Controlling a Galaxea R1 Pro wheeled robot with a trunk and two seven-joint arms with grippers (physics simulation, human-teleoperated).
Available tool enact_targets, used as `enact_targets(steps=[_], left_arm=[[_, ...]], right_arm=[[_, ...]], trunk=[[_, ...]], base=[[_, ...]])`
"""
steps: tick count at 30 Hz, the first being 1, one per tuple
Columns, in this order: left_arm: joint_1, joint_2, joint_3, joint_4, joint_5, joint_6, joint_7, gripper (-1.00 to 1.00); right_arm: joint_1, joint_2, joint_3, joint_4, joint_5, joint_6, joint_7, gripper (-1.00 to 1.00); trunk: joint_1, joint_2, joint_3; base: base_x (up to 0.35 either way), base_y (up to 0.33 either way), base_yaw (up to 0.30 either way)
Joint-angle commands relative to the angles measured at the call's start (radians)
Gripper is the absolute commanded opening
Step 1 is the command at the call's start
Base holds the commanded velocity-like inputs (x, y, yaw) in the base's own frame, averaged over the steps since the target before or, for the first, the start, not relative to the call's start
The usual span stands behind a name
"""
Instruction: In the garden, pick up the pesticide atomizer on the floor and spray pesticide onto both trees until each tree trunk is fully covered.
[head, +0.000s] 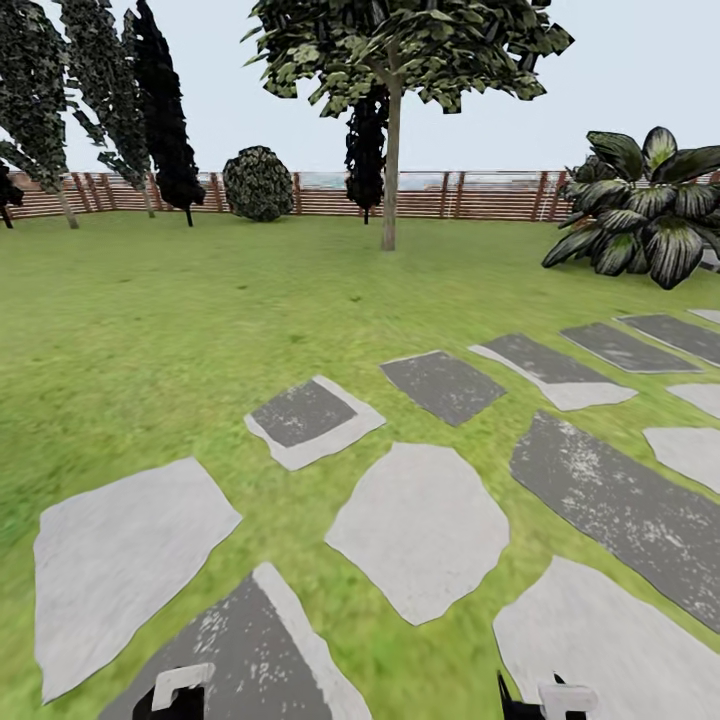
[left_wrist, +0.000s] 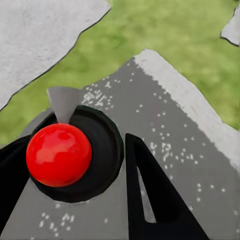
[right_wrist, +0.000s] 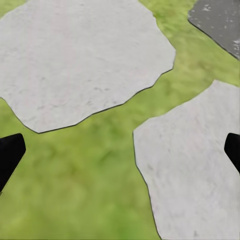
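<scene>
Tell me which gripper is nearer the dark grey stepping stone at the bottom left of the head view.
Left. The left gripper hangs directly over the dark grey stepping stone; the right gripper is off to the stone's right, above grass and a pale stone.

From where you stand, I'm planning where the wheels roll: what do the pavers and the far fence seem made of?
The pale stepping stones look like matte, rough-cut stone: light grey, irregular edges, faint grain. The dark pavers look like slate or weathered concrete, charcoal with white flecks and a pale rim. The fence appears to be red-brown wood, in horizontal slats between posts. Between the stones lies green grass, its texture blurry.
</scene>
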Motion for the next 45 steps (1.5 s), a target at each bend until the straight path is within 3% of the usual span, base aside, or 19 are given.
enact_targets(steps=[1,45], left_arm=[[-0.001,0.0,0.0,0.001,0.001,-0.003,0.001,-1.0],[-0.001,0.0,0.0,0.001,0.002,-0.003,0.001,-1.0]], right_arm=[[-0.001,0.0,-0.003,0.001,0.004,-0.003,-0.002,1.0],[-0.001,0.002,-0.003,0.001,0.004,-0.003,-0.004,1.0]], trunk=[[0.0,0.0,-0.001],[0.0,0.0,-0.001]], base=[[0.339,0.0,0.0],[0.339,0.0,-0.028]])
